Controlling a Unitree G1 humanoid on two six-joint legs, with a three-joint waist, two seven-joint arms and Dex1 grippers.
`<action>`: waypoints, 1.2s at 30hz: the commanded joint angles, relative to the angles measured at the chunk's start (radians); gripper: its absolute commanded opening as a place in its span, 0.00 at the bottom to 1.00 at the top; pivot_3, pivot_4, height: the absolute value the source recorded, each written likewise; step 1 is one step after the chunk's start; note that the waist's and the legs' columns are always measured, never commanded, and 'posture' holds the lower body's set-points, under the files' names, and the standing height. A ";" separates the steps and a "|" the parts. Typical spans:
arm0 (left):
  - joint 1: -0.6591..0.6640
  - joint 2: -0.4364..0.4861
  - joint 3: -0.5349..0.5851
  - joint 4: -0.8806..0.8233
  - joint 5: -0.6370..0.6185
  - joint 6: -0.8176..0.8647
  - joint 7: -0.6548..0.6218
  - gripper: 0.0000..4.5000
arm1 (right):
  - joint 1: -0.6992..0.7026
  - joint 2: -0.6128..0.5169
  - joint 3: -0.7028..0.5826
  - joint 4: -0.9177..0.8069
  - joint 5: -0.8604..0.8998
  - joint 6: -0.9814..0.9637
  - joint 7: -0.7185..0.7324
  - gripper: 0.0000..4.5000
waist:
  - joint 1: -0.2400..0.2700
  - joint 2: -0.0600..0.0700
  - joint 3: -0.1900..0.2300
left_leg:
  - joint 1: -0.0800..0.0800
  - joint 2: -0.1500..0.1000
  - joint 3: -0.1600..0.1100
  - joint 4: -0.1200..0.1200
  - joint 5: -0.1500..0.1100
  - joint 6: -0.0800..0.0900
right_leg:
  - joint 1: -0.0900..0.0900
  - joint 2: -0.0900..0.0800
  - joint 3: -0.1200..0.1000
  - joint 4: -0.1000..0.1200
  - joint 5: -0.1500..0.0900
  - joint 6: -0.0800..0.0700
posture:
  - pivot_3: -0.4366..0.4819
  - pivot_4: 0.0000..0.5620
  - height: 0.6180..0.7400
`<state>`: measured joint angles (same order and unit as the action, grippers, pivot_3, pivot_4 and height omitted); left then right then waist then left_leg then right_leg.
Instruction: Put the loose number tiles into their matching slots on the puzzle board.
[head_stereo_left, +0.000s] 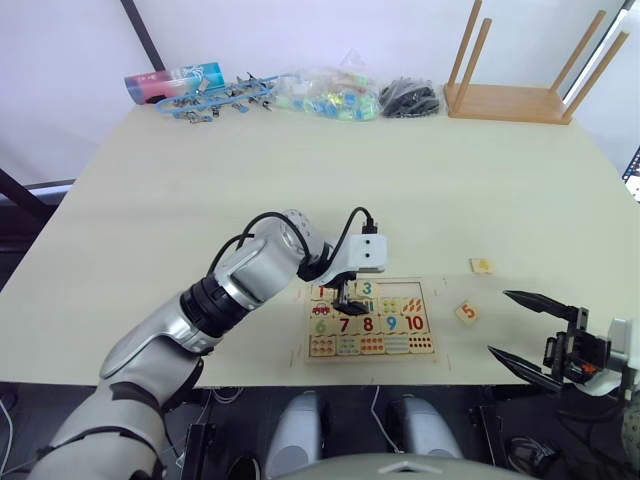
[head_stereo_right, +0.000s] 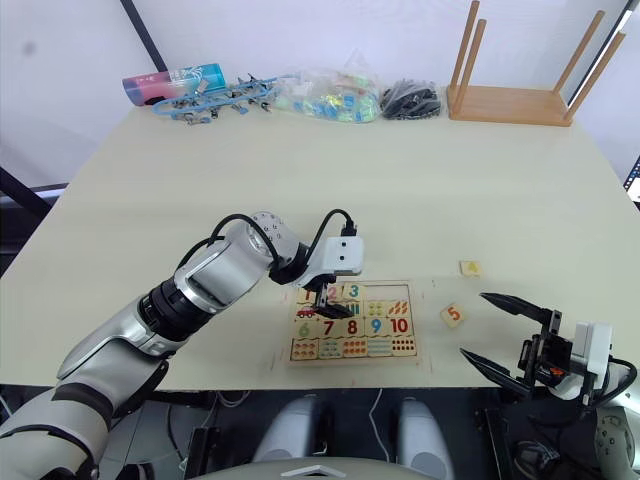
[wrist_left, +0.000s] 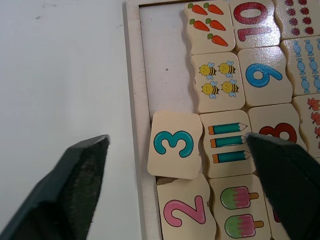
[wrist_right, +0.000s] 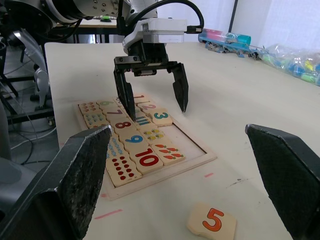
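Observation:
The puzzle board (head_stereo_left: 370, 358) lies near the table's front edge. In its top row, tiles 1 (wrist_right: 141, 98) and 2 (wrist_left: 184, 210) sit in their slots. Tile 3 (wrist_left: 173, 144) lies a little askew, its edge at the board's rim (wrist_left: 135, 100) and overlapping tile 2. The slots (wrist_left: 165, 60) beyond it are bare. My left gripper (head_stereo_left: 347, 302) hangs open just above tile 3, holding nothing. Loose tiles 5 (head_stereo_left: 466, 312) and 4 (head_stereo_left: 482, 265) rest on the table right of the board. My right gripper (head_stereo_left: 500, 322) is open and empty, right of tile 5.
At the table's far edge are a wooden stand with dowels (head_stereo_left: 510, 100) pointing up, a black bundle (head_stereo_left: 408, 98), a bag of coloured pieces (head_stereo_left: 330, 95), blue clips (head_stereo_left: 225, 100) and a tube (head_stereo_left: 175, 82). The board lies close to the front edge.

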<state>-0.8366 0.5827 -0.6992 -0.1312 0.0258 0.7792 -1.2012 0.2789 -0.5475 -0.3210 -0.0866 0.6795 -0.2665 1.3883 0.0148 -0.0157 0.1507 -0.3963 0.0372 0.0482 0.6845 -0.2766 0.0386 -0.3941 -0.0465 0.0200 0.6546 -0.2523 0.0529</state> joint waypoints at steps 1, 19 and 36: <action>-0.016 -0.002 0.027 -0.026 -0.008 -0.002 -0.008 0.99 | 0.006 -0.011 -0.025 -0.027 0.008 -0.011 -0.003 1.00 | 0.000 0.000 0.000 | 0.000 0.000 0.000 0.000 0.000 0.000 | 0.000 0.000 0.000 0.000 0.000 0.000 | 0.48 0.27 0.98; -0.101 -0.017 0.220 0.173 -0.141 -0.094 -0.076 0.99 | 0.031 -0.003 -0.026 -0.051 0.010 -0.012 -0.025 1.00 | 0.000 0.000 0.000 | 0.000 0.000 0.000 0.000 0.000 0.000 | 0.000 0.000 0.000 0.000 0.000 0.000 | 0.48 0.27 0.98; -0.022 -0.070 0.309 0.501 -0.155 -0.523 -0.174 0.01 | 0.061 -0.002 -0.044 -0.056 0.014 -0.026 -0.037 1.00 | 0.000 0.000 0.000 | 0.000 0.000 0.000 0.000 0.000 0.000 | 0.000 0.000 0.000 0.001 0.000 0.000 | 0.48 0.27 0.98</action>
<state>-0.8534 0.5077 -0.4052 0.3634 -0.1286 0.3015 -1.3436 0.3369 -0.5469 -0.3331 -0.1111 0.6799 -0.2725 1.3528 0.0149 -0.0158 0.1507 -0.3966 0.0369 0.0484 0.6848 -0.2767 0.0387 -0.3944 -0.0466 0.0196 0.6553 -0.2523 0.0531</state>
